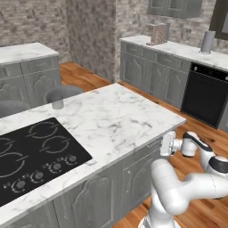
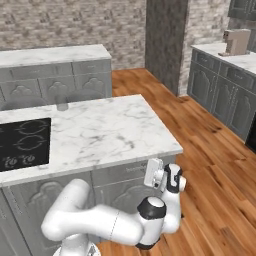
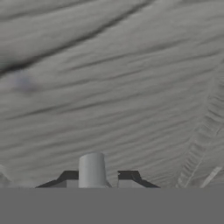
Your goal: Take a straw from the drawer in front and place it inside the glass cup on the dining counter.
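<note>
Glass cup stands upright at the table's far edge; my hand faces the drawer front, grip unreadable.

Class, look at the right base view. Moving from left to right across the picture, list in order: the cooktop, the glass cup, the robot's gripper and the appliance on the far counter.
black cooktop → glass cup → gripper at the dining counter's front → tan appliance on the far wall counter.
</note>
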You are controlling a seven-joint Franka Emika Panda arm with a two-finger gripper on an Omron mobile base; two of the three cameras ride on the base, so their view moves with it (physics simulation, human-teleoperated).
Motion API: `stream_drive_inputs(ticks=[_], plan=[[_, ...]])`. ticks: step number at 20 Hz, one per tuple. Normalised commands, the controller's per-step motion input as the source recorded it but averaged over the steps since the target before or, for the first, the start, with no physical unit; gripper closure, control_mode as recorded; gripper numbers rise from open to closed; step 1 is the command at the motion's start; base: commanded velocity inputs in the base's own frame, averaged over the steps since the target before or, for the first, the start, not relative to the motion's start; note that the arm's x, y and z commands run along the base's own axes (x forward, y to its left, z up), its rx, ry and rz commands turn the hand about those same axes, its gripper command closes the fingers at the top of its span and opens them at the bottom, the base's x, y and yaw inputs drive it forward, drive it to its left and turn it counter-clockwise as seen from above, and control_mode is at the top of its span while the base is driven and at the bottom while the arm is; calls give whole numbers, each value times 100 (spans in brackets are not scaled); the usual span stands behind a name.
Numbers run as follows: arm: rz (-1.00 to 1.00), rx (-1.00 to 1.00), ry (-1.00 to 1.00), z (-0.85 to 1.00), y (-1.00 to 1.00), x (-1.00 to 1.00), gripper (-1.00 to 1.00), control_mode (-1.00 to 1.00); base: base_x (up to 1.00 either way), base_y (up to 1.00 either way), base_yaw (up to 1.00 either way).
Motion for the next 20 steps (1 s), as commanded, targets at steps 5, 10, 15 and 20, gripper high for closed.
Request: stream_drive_inputs(ticks=[5,10,15,20], plan=[[-45,-2,0,-66,5,1,100,-100,0,0,0],[-41,-5,0,-86,-20,-1,100,-100,0,0,0],[-23,-7,0,-88,-91,-40,100,-100,0,0,0],[-2,-13,0,-79,-100,-76,100,-100,0,0,0]])
